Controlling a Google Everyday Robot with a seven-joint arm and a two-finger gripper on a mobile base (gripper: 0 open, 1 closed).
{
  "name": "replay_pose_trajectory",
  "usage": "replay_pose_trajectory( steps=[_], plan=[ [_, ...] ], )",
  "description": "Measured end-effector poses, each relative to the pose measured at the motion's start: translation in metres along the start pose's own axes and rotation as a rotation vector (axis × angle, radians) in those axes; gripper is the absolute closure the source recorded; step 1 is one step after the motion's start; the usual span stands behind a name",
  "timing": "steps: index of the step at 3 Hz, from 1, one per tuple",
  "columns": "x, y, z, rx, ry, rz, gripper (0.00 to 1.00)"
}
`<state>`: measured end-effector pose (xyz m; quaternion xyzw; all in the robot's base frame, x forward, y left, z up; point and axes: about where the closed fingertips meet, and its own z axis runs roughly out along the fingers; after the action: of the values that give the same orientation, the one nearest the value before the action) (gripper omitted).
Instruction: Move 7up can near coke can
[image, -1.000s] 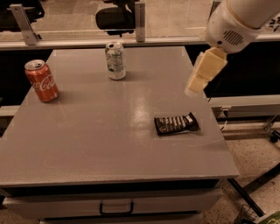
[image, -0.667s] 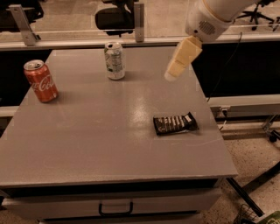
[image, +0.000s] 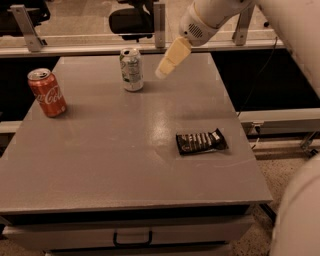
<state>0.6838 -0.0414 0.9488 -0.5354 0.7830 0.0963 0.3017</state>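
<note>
The 7up can (image: 131, 69), pale silvery-white with greenish markings, stands upright near the back middle of the grey table (image: 115, 150). The coke can (image: 47, 92), red with white script, stands upright at the left edge, well apart from the pale can. My gripper (image: 167, 64) hangs from the white arm at the upper right, above the table just right of the 7up can and a little higher than its top. It holds nothing that I can see.
A dark snack bar in a wrapper (image: 201, 141) lies on the right half of the table. A drawer with a handle (image: 132, 239) sits under the front edge. A rail with metal posts (image: 160, 25) runs behind the table.
My gripper has swung left and toward the back, from the table's right edge to a spot just right of the 7up can. The cans and the snack bar have not moved.
</note>
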Motion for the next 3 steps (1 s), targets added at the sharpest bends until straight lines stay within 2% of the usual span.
replay_pose_trajectory(
  steps=[1,2,3],
  plan=[
    [-0.028,-0.012,0.039,0.024,-0.005,0.002,0.0],
    [-0.045,-0.024,0.079,0.023,0.014,0.024,0.0],
    [-0.054,-0.024,0.097,0.012,0.019,0.028,0.0]
  ],
)
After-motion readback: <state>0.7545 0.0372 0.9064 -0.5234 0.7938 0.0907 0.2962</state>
